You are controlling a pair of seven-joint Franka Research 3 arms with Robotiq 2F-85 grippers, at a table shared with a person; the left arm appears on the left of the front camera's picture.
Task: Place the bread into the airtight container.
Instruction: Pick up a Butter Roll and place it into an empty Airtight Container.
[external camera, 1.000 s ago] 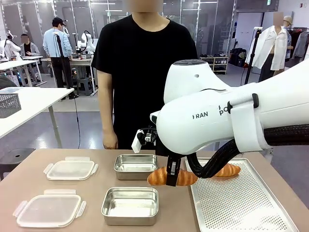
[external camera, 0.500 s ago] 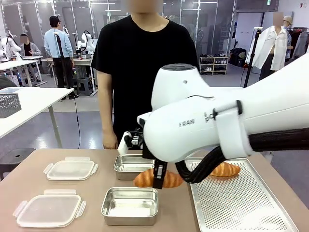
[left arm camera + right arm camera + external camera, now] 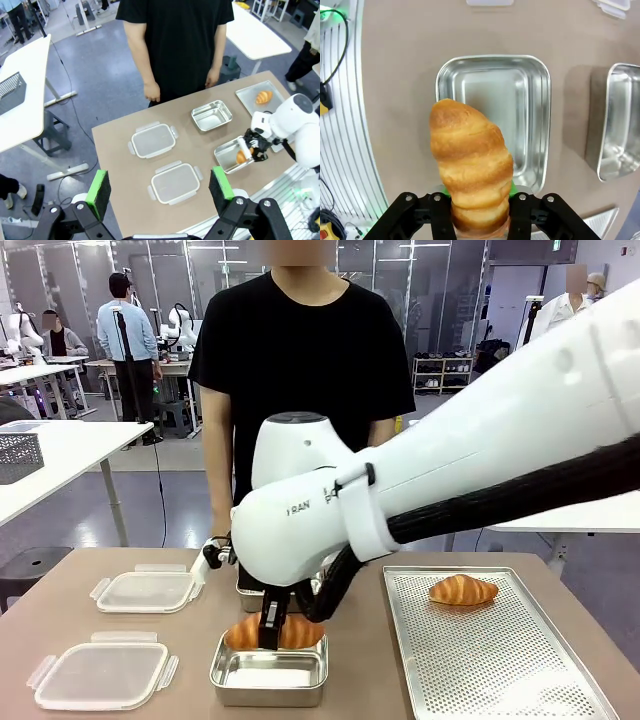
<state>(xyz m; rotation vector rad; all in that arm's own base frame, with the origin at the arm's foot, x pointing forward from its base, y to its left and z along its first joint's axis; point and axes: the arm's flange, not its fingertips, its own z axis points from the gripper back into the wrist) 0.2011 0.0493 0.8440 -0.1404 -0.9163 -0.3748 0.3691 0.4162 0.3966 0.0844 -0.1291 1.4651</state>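
— Where's your bread?
— Your right gripper (image 3: 479, 202) is clamped on a croissant (image 3: 470, 160) and holds it just over the near steel container (image 3: 268, 692). It isn't released yet.
— And your left gripper (image 3: 159, 185)?
— Fingers spread wide, holding nothing, high above the table.
— What's left?
— Lower it in and let go. The near lid (image 3: 103, 675) and far lid (image 3: 147, 591) lie aside, the far container (image 3: 212, 115) is empty, and a second croissant (image 3: 462, 589) waits on the tray (image 3: 500, 670).
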